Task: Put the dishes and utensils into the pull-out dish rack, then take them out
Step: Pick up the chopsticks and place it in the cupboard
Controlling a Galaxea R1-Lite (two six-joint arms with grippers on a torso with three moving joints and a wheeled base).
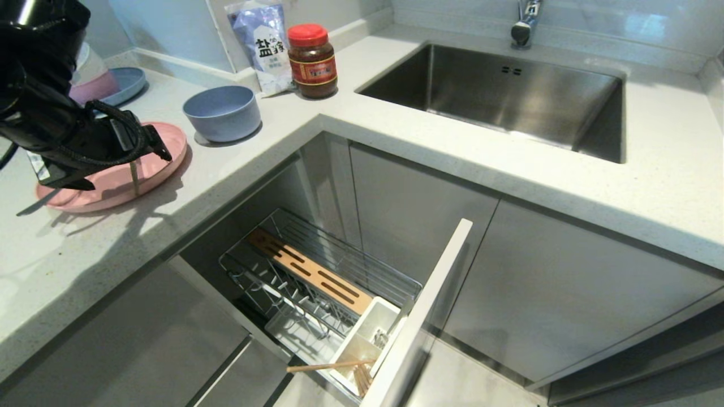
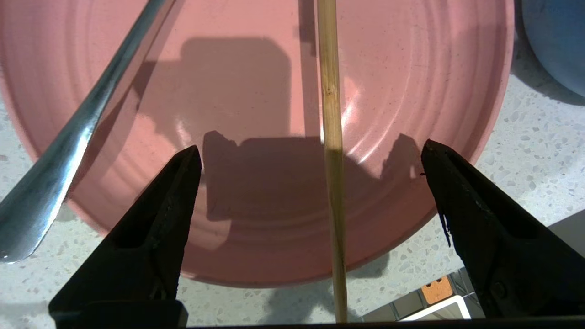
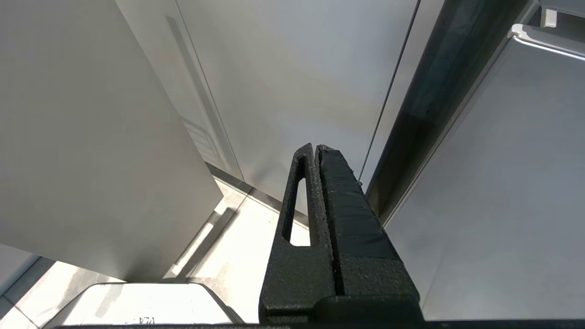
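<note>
so far little is loaded: the pull-out dish rack (image 1: 317, 282), well below and to the right of the left gripper (image 2: 311, 151), holds only one chopstick (image 1: 331, 366) leaning at its cutlery cup (image 1: 362, 339). the pink plate (image 2: 256, 91) lies directly under the wide-open, empty jaws, the blue-grey bowl (image 1: 222, 113) just beyond. the left wrist view shows the second chopstick (image 2: 331, 137) between the fingers, untouched, and the spoon (image 2: 68, 151) aside. the right gripper (image 3: 315, 151), clenched, hangs by the cabinets.
</note>
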